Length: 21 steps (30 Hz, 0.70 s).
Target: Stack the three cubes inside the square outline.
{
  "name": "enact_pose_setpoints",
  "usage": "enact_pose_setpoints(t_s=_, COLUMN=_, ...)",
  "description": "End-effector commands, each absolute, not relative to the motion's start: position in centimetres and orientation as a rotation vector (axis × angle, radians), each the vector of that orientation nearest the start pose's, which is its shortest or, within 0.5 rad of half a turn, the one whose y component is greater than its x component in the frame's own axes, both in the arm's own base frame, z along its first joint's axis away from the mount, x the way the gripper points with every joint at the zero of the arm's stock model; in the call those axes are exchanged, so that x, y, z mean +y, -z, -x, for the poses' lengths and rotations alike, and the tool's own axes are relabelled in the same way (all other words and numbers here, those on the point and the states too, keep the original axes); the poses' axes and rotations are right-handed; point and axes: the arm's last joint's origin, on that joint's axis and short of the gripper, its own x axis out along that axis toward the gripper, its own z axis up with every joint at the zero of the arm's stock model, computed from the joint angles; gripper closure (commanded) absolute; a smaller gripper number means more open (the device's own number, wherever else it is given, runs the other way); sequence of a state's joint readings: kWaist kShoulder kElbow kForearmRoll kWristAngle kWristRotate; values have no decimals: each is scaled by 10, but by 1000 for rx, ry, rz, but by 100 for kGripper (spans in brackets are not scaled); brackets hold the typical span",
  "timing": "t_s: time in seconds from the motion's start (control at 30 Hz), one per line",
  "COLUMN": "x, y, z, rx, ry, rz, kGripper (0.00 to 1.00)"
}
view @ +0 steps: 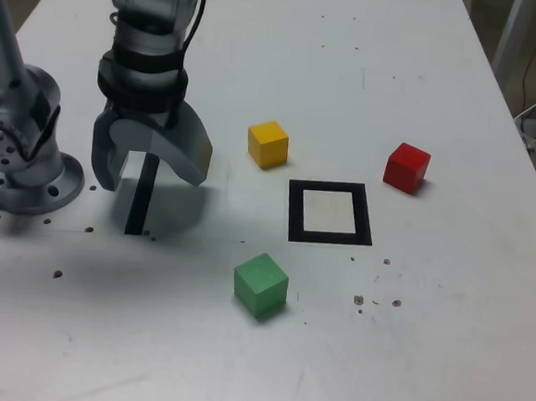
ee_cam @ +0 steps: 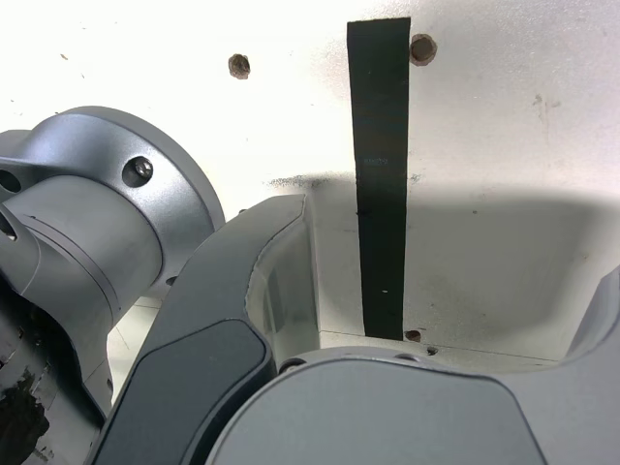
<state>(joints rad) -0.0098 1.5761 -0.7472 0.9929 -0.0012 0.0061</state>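
1. Table (view: 182, 342): my work area, all cubes loose on it.
2. Gripper (view: 153, 184): jaws wide apart, nothing held, over tape strip (view: 142, 195).
3. Square outline (view: 369, 229): unfilled, w/ 0 of 3 cubes in.
4. Green cube (view: 261, 285), yellow cube (view: 269, 146), red cube (view: 407, 168): all outside it, approx. same size. Whole stack left TBD.

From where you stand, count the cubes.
3: yellow beyond the green, green nearest the exterior view's camera, red right of the square outline there. None seems hidden.
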Motion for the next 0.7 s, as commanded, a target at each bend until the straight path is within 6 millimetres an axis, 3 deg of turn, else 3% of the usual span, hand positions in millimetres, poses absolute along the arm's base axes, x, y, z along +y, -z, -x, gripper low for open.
enact_pose_setpoints(t_s=0.0, x=-1, y=-215, z=-162, rx=1827, ry=10, rz=-11, kGripper=0)
enact_pose_setpoints(t_s=0.67, x=-1, y=-226, z=-161, rx=1825, ry=8, rz=-18, kGripper=0)
